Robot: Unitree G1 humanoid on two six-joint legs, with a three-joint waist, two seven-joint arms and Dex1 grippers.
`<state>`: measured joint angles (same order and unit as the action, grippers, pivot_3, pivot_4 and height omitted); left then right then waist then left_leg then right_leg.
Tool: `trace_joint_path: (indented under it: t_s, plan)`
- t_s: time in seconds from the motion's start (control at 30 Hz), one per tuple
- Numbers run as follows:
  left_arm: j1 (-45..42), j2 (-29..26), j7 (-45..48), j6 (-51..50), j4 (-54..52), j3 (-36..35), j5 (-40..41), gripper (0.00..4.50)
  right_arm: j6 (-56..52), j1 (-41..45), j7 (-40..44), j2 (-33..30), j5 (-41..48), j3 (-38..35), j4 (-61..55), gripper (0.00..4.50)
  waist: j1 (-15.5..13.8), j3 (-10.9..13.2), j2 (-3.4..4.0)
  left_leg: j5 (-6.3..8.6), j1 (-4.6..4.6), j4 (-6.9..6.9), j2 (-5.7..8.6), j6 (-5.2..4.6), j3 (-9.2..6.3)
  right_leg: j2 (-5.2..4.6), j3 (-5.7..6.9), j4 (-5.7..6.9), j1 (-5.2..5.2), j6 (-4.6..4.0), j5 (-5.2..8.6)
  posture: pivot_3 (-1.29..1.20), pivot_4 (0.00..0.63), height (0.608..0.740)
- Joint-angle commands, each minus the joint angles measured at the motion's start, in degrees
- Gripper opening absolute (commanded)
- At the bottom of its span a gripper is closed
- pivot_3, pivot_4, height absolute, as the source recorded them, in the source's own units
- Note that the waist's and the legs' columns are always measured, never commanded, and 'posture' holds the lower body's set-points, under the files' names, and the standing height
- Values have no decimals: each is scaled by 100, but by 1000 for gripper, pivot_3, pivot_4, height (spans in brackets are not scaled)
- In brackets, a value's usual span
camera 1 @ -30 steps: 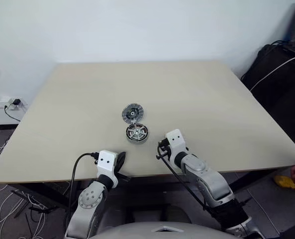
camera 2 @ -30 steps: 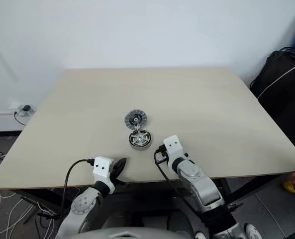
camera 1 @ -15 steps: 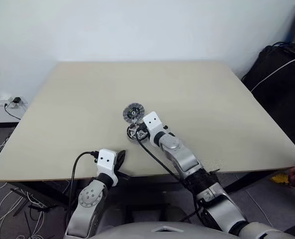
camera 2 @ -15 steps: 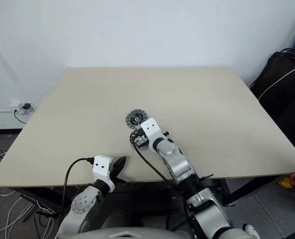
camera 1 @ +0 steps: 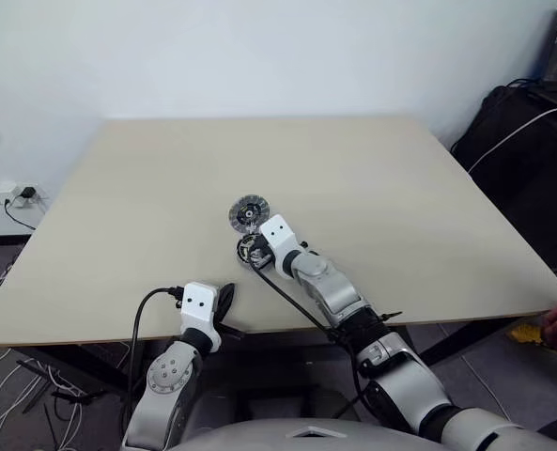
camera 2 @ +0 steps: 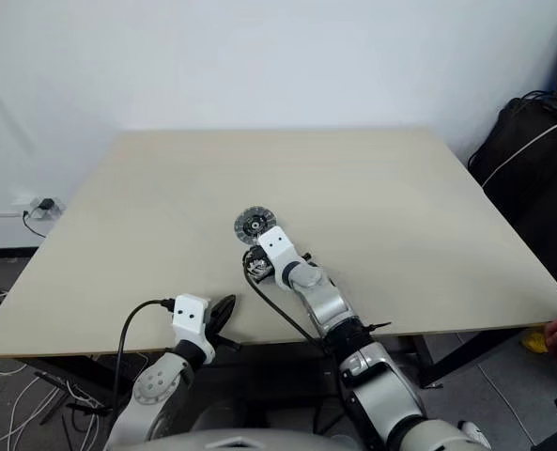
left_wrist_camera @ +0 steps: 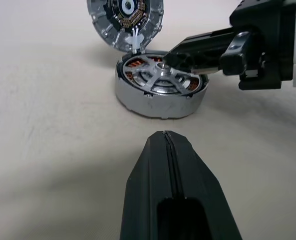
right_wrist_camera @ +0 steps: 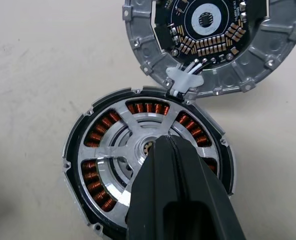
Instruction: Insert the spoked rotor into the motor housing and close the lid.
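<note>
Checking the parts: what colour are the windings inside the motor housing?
Copper-orange windings, clearest in the right wrist view.

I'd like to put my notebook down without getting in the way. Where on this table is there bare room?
Most of the table is bare: the far half toward the wall and both sides. The crowded spot is near the middle front, where the lid lies open beside the motor housing with the right gripper at its hub. The left gripper sits at the front edge.
</note>
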<state>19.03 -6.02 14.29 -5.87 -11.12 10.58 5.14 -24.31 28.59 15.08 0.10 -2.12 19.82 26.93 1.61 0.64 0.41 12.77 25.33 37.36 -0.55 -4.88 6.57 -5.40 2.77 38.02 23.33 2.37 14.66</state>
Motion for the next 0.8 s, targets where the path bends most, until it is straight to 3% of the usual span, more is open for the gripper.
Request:
trace_joint_path:
  t_s: [0.03, 0.3, 0.43, 0.6, 0.8]
  plan:
    - [-33, 14, 6, 109, -48, -11, 4, 0, 173, -6, 49, 40, -12, -132, -62, 17, 1, -5, 7, 0, 0, 0, 0, 0, 0, 0, 0, 0, 0, -1, 0, 0, 0, 740]
    - [-28, 26, 17, 115, -7, 12, 7, 0, 287, -207, 943, -489, -91, 234, -1339, 17, -6, -2, 11, -1, 6, -2, 0, 2, 0, -3, -2, -2, 9, -4, -2, 0, 0, 740]
    - [-38, 36, 25, 111, 18, 27, 8, 0, 36, -137, 1655, -1112, -450, 775, -1849, 879, -8, -3, 10, -1, 5, -1, 0, 1, -1, -5, -2, -3, 8, -5, -2, 0, 0, 740]
    - [-72, 56, 34, 119, 60, 49, 10, 0, 8, 219, 2393, -1752, -1095, 1485, -1986, 2546, -22, -2, 10, 0, 6, 1, 0, 0, -3, -12, -10, -3, 8, -7, -3, 0, 0, 740]
    - [-106, 92, 24, 153, 118, 73, 7, 0, 281, 834, 3035, -1995, -1637, 2000, -1535, 2546, -26, -2, 7, 0, 6, 5, -3, 0, -6, -14, -3, -3, 9, -10, -5, 0, 0, 740]
